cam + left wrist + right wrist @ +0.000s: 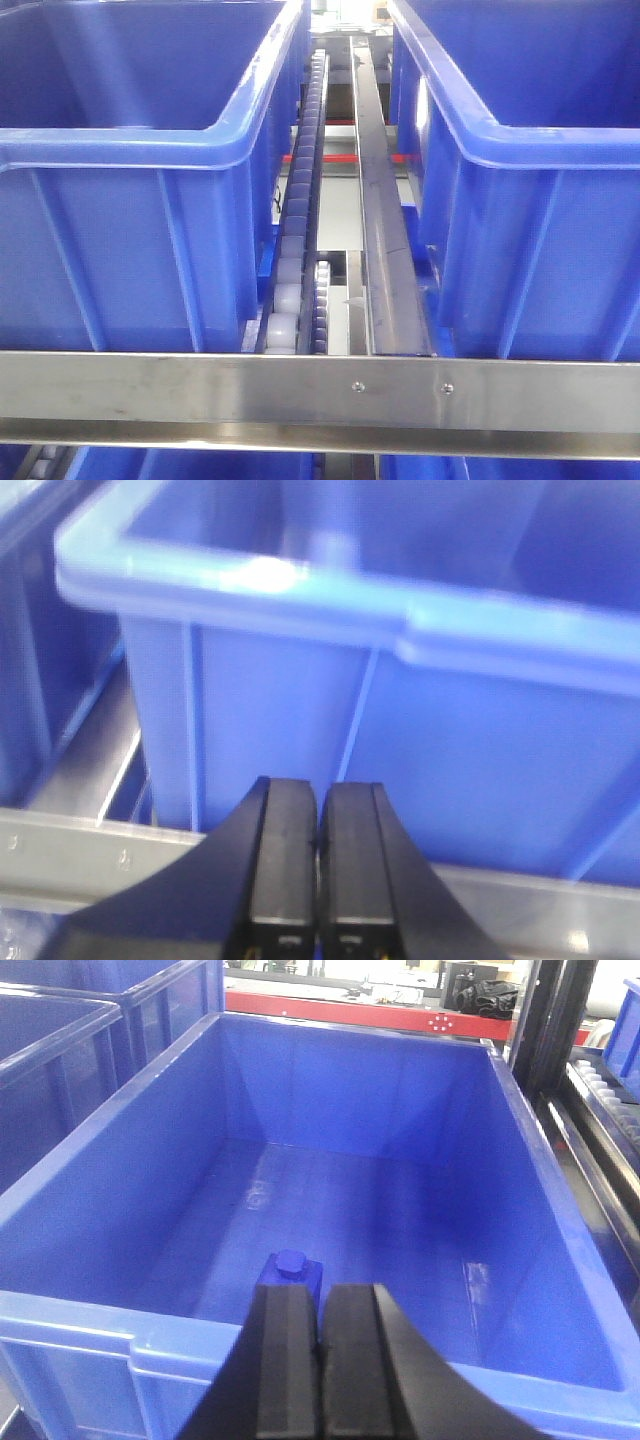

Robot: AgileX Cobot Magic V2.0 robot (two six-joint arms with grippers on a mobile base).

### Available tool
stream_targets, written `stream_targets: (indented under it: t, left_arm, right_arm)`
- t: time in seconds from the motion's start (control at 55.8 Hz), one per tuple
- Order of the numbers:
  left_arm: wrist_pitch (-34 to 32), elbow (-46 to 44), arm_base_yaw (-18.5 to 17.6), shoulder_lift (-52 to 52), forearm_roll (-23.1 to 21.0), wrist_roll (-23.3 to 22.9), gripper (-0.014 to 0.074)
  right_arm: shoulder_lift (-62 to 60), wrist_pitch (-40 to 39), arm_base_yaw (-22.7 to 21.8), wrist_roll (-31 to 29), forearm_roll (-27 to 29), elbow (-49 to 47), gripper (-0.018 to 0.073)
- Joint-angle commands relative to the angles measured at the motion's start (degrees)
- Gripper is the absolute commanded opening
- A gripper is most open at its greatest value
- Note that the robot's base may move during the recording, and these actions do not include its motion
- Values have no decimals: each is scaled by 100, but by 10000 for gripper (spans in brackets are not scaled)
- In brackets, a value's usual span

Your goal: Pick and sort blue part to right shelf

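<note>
In the right wrist view a small blue part (290,1268), a block with a hexagonal stud on top, sits on the floor of a large blue bin (60,1330) near its front wall. My right gripper (320,1295) hovers over the bin's front rim with its fingers pressed together and nothing between them. The part shows just past the left fingertip. My left gripper (320,790) is shut and empty, facing the outer wall of another blue bin (450,760) above a steel shelf rail (80,850). Neither gripper appears in the front view.
The front view shows two blue bins, left (120,250) and right (530,240), on a shelf behind a steel crossbar (300,390). A roller track (305,200) and a metal guide (385,230) run between them. A red beam (330,1005) and black uprights (545,1020) stand behind the bin.
</note>
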Motion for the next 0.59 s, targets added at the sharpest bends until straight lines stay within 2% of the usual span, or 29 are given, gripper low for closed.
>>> stream_targets:
  t: [0.0, 0.574]
  left_arm:
    - [-584, 228, 11, -174, -53, -38, 124]
    - [-543, 218, 11, -174, -53, -38, 124]
  right_arm:
    - [21, -486, -38, -42, -132, -140, 52]
    - [21, -486, -38, -42, -132, -140, 52]
